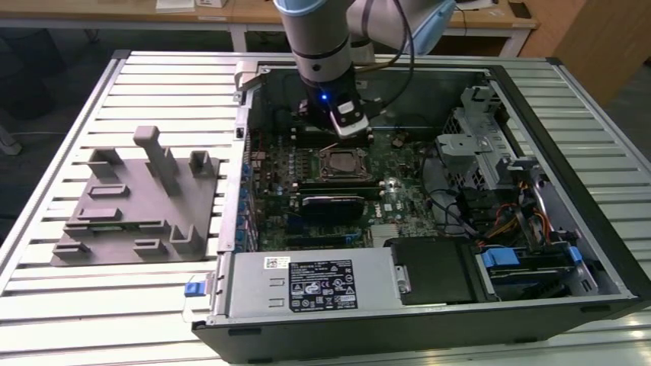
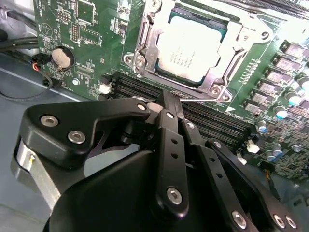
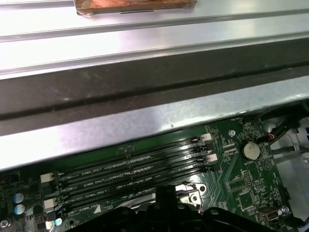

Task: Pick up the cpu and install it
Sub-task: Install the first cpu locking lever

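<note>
The cpu, a flat square chip with a silvery-white top, lies inside the metal socket frame on the green motherboard. In the exterior view the cpu sits mid-board inside the open computer case. My gripper hangs just above and slightly behind the socket. Its black fingers meet at the tip, shut, with nothing between them. The gripper tip hovers over the memory slots beside the socket, apart from the chip.
A grey plastic fixture lies on the slatted table at the exterior view's left. The case holds a power supply at the front, a drive cage and cables on the right. The case wall runs along the memory slots.
</note>
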{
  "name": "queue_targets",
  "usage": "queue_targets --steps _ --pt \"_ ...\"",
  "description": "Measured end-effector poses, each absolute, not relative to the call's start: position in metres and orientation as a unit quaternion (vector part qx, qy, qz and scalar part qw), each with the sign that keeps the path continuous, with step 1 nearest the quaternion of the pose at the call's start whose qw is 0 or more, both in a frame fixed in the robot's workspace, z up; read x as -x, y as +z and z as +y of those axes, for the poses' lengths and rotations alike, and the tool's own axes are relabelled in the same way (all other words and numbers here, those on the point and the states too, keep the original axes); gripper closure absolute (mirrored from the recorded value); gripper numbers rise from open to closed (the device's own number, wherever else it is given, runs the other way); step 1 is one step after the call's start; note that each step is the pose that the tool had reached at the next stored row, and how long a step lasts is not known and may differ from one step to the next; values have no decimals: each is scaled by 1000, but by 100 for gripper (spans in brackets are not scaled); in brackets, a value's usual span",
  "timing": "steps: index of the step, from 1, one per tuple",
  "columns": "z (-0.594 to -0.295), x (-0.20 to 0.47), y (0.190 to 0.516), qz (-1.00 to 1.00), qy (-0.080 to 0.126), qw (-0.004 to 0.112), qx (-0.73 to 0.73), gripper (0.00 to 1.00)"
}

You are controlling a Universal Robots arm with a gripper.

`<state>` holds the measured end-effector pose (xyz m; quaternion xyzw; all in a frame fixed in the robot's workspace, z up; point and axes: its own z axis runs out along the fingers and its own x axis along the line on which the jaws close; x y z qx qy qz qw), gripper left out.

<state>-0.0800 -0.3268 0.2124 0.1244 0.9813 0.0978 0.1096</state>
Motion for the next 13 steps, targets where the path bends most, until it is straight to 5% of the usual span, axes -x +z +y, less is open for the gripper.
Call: queue_targets --steps 5,13 --pt "-326 80 210 979 99 120 -131 89" --pt "-325 81 210 979 99 121 -132 89"
